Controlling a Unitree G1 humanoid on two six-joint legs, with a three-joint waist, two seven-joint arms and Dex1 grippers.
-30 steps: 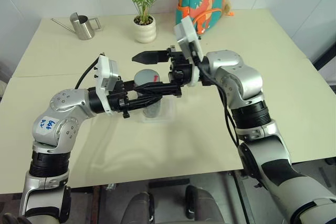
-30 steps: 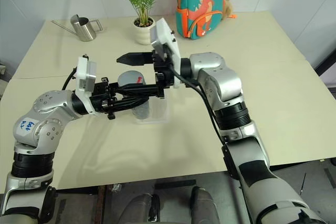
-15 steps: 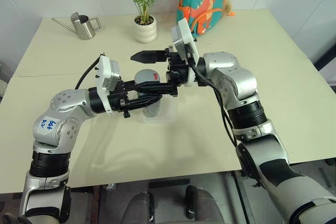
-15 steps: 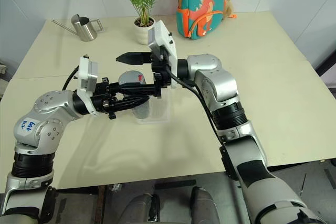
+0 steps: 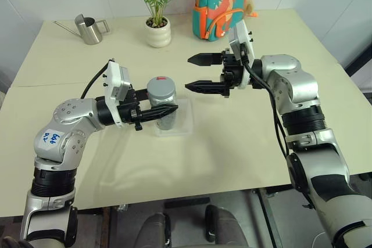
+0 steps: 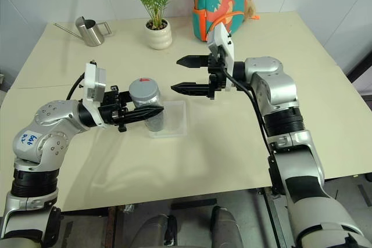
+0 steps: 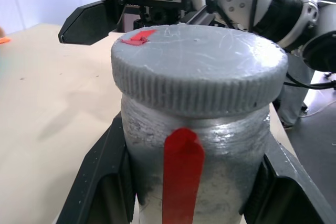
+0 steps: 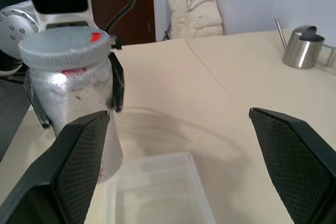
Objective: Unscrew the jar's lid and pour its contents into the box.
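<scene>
Left claw [image 5: 170, 110] clamped on jar [image 5: 162, 105], lid [image 5: 161, 87] on, upright at box [image 5: 180, 121] left end. Right claw [image 5: 195, 72] spread wide, right of jar, clear.

Bright, even room light, seemingly from overhead; soft shadows lie on the table [image 5: 232, 137] beneath both arms. Close behind the left gripper's fingers [image 7: 105, 182] the jar [image 7: 197, 182] shows a pale sheen. Beyond them the background blurs, perhaps from focus.

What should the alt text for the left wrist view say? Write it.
The left gripper clamps a translucent jar with a red stripe, its grey ribbed lid still on. Beyond it, the open right gripper hangs over the beige table.
</scene>
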